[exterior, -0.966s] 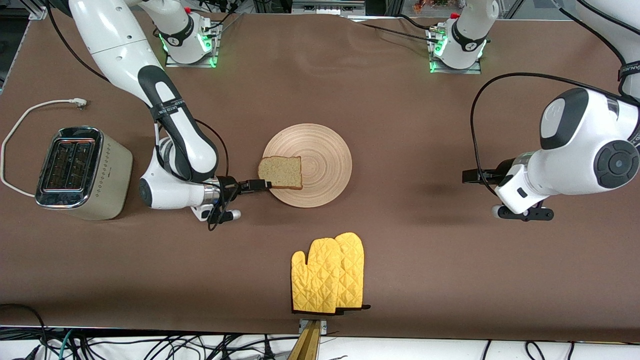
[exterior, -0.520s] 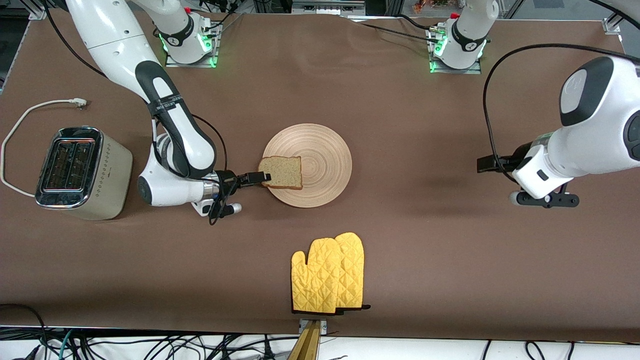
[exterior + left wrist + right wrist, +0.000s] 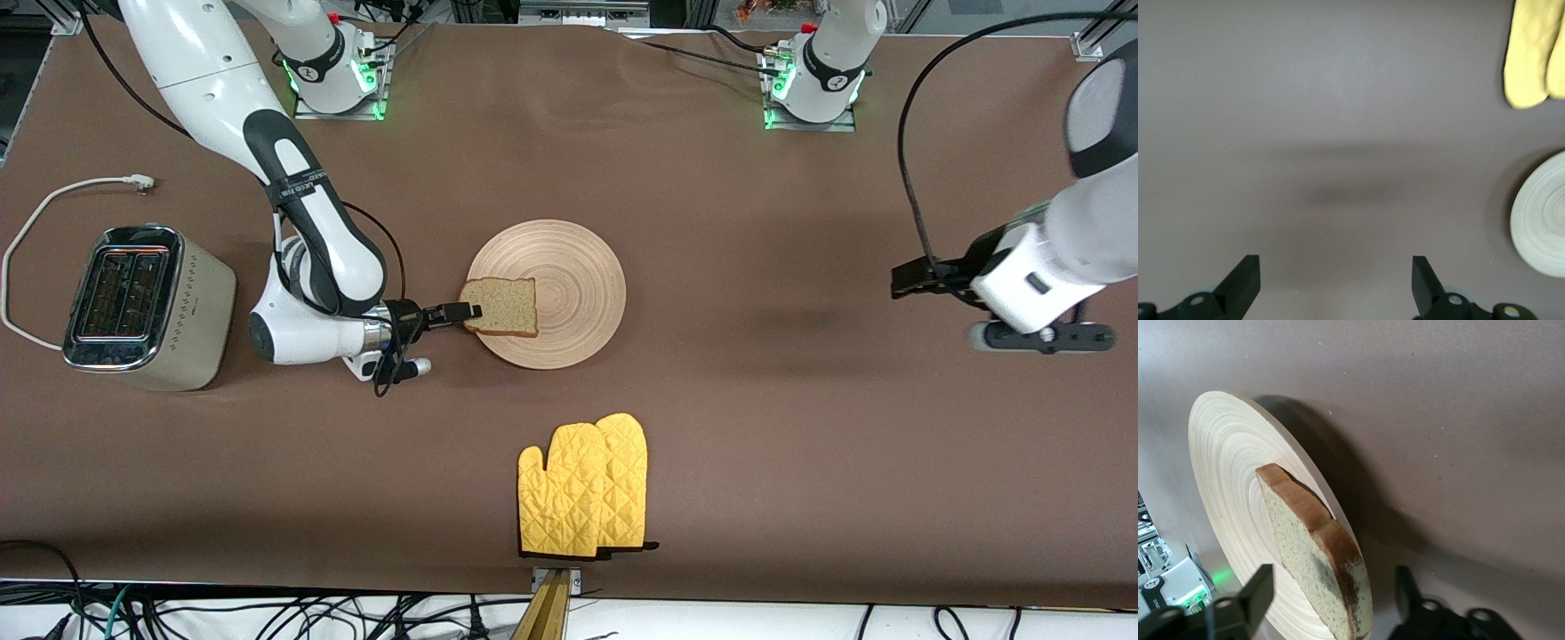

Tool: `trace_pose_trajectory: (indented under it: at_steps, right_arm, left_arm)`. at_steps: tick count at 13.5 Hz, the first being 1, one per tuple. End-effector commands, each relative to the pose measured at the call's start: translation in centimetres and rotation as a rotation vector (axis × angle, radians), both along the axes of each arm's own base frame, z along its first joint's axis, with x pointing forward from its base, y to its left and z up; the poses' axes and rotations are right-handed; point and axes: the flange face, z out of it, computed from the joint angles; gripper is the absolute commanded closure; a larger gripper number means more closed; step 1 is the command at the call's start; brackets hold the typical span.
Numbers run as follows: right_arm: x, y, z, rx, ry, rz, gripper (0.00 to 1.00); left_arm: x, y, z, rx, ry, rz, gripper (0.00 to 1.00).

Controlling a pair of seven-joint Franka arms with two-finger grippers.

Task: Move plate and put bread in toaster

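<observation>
One plate (image 3: 569, 267), round and shallow, pale wood with ring grain running out from the middle; it sits mid-table on the brown cloth (image 3: 711, 462), which looks matte and a bit rippled up by the arm bases. One bread (image 3: 500, 307) slice lies on the plate's edge toward the right arm's end, roughly square, speckled crumb, brown crust; in the right wrist view you see it edge-on and its lower corner is cut off by the frame.

The right gripper (image 3: 464, 311) is down at that slice, one finger on each side of the crust in the wrist view with gaps showing on both, so jaws apart and not clamped yet; from the front the finger tips overlap the bread and I can't tell whether they touch.

The left gripper (image 3: 1336, 283) hangs over bare cloth toward the left arm's end, fingers spread wide, nothing between them; that arm is blurred in the front view and its elbow is cropped.

One toaster (image 3: 147, 307) at the right arm's end, well apart from the plate: boxy cream body, dotted side, chrome top, two slots; white cord (image 3: 36, 222) loops off it.

Two yellow quilted mitts (image 3: 582, 489) overlap nearer the camera than the plate.
</observation>
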Motion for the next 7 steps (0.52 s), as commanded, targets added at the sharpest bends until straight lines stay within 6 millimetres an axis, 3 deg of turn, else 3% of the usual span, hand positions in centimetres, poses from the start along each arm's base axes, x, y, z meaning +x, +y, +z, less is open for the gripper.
trace_pose_trajectory:
  at_steps: [1,7]
  right_arm:
    - [-0.6,-0.1,0.4,0.017,-0.004,0.010,0.46]
    - [-0.6,0.0,0.4,0.016,-0.003,0.010,0.77]
  left_arm:
    - [0.5,1.8,0.6,0.028,-0.007,0.012,0.00]
    - [-0.2,4.1,0.7,0.007,-0.029,0.060,0.00]
